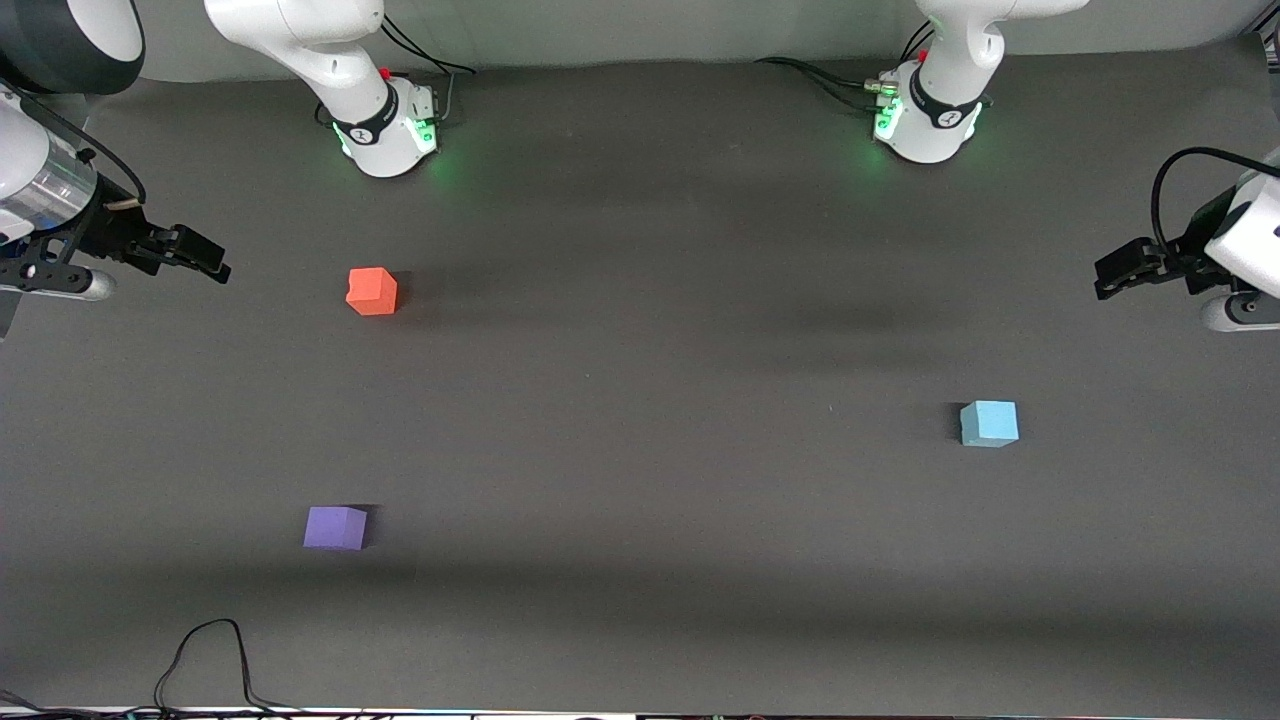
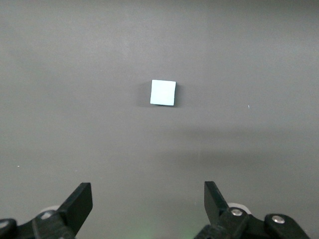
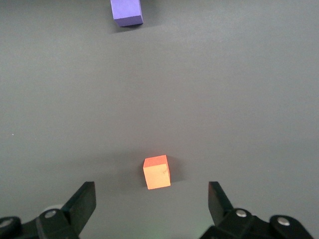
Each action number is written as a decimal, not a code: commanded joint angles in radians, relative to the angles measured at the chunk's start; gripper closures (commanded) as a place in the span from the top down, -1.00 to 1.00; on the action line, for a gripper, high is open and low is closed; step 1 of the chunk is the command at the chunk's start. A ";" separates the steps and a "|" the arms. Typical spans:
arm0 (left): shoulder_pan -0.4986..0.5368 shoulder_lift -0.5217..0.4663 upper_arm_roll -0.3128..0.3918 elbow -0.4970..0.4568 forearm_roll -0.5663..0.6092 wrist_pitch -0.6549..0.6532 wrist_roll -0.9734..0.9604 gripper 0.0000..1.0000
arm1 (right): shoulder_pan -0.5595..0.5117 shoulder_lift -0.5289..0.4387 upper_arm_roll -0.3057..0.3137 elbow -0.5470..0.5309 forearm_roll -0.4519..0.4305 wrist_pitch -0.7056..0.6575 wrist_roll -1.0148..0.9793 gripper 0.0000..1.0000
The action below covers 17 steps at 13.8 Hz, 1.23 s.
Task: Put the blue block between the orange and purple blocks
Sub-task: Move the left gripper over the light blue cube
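Observation:
The blue block [image 1: 989, 422] is a sky-blue cube on the dark table toward the left arm's end; it also shows in the left wrist view [image 2: 163, 92]. The orange block [image 1: 372, 291] sits toward the right arm's end, and it shows in the right wrist view [image 3: 157, 172]. The purple block [image 1: 335, 527] lies nearer the front camera than the orange one; the right wrist view shows it too [image 3: 126, 12]. My left gripper [image 1: 1112, 277] is open and empty, up at the table's end. My right gripper [image 1: 212, 263] is open and empty, up beside the orange block.
A black cable [image 1: 215, 660] loops on the table at the edge nearest the front camera. The two arm bases [image 1: 390, 130] [image 1: 930, 125] stand at the table's back edge. The table [image 1: 640, 400] is a dark grey mat.

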 commanded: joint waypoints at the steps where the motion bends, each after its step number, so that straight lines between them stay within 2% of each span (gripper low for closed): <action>1: 0.010 0.018 -0.012 0.038 0.004 -0.030 0.000 1.00 | 0.018 -0.020 -0.018 -0.022 0.007 0.019 -0.007 1.00; 4: 0.014 0.044 -0.012 0.078 0.002 -0.044 -0.016 1.00 | 0.018 -0.017 -0.018 -0.022 0.007 0.022 -0.007 1.00; 10: 0.004 0.046 -0.011 0.060 0.018 -0.062 -0.015 1.00 | 0.017 -0.012 -0.018 -0.030 0.007 0.040 -0.005 1.00; 12: 0.013 0.047 -0.012 -0.028 0.005 0.037 -0.020 1.00 | 0.018 -0.014 -0.019 -0.030 0.014 0.040 -0.007 1.00; 15: 0.002 0.047 -0.012 -0.240 -0.001 0.256 -0.017 1.00 | 0.018 -0.017 -0.019 -0.030 0.014 0.040 -0.008 1.00; 17: -0.001 0.086 -0.012 -0.314 0.002 0.368 -0.002 1.00 | 0.018 -0.009 -0.019 -0.021 0.013 0.049 -0.008 1.00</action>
